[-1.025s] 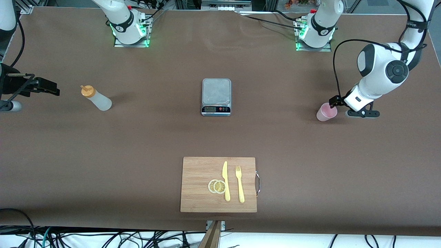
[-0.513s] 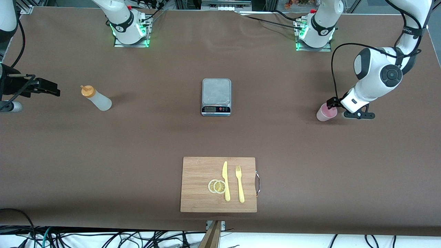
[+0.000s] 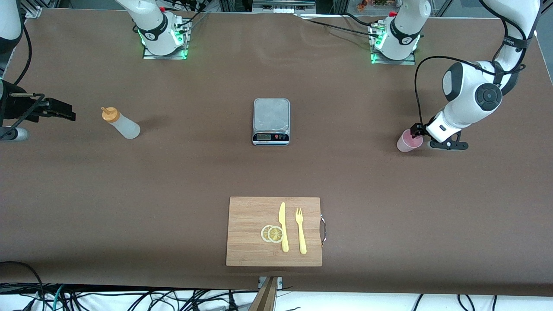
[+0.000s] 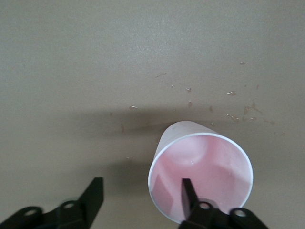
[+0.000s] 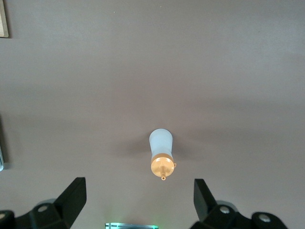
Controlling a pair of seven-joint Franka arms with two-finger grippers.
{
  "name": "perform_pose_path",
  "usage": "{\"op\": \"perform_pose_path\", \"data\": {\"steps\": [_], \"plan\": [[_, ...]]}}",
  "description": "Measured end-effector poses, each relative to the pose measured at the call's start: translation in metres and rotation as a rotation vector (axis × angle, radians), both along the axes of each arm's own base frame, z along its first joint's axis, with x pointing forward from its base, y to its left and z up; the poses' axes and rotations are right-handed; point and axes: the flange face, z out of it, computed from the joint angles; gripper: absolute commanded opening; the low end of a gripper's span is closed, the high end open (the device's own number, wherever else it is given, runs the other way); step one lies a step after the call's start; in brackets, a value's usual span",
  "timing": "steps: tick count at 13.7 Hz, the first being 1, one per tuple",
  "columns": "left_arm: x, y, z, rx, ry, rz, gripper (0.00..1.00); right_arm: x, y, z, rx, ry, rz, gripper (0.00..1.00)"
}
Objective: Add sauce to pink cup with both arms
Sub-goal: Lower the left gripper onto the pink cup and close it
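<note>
Upright pink cup [image 4: 200, 181], seemingly empty, glossy

Barely any readable text. Left arm [image 3: 510, 41] has dark lettering on its upper link, too small to make out. Kitchen scale [image 3: 271, 121] has a display strip at its front edge, digits illegible. Nothing else carries a label.

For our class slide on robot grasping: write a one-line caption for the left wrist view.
Left tool straddling the pink cup wall, one finger inside the rim, one outside.
</note>
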Motion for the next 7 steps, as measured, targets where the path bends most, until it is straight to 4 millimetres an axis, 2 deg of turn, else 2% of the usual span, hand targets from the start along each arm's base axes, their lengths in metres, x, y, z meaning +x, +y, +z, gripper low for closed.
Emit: {"op": "perform_pose_path", "data": {"steps": [3,7], "plan": [[-0.0002,0.0,-0.001,0.0,0.002,0.0,0.0,0.0001,0.0001,-0.0001,0.0,0.0,0.0,1.0],[0.0004,-0.0013,-0.0005,-0.001,-0.001,-0.003,0.0,0.0001,0.0001,-0.0002,0.0,0.0,0.0,1.0]]}}
